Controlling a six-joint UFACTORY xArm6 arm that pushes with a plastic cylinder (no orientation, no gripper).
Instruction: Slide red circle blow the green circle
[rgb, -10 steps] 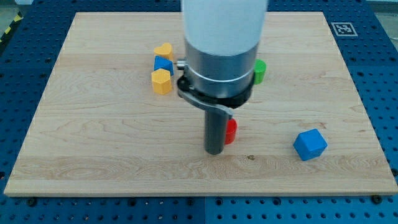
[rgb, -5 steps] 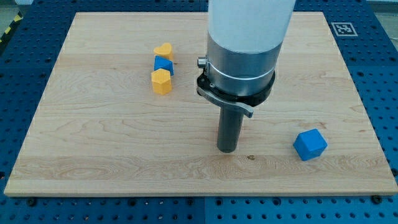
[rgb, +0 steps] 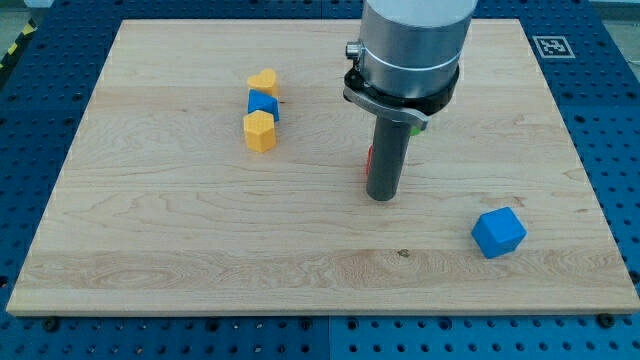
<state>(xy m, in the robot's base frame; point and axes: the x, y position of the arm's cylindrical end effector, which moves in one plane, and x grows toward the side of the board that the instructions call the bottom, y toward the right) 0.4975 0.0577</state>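
- red circle (rgb: 369, 158): only a sliver shows at the rod's left edge, mid-board; rest hidden behind the rod
- my tip (rgb: 381, 197): on the board, just below the red sliver, apparently touching it; no gripper on this arm, a bare rod holding nothing
- green circle (rgb: 418, 124): small bit peeks out right of the rod, under the arm's collar
- blue cube (rgb: 498, 232): lower right, well apart
- upper left column: yellow heart (rgb: 264, 81), blue block (rgb: 263, 104), yellow hexagon (rgb: 259, 131), touching
- board (rgb: 150, 220): square black-and-white marker (rgb: 548, 46) at the top right corner, no readable writing

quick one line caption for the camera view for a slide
My tip hides most of the red block; green block barely visible behind the arm.
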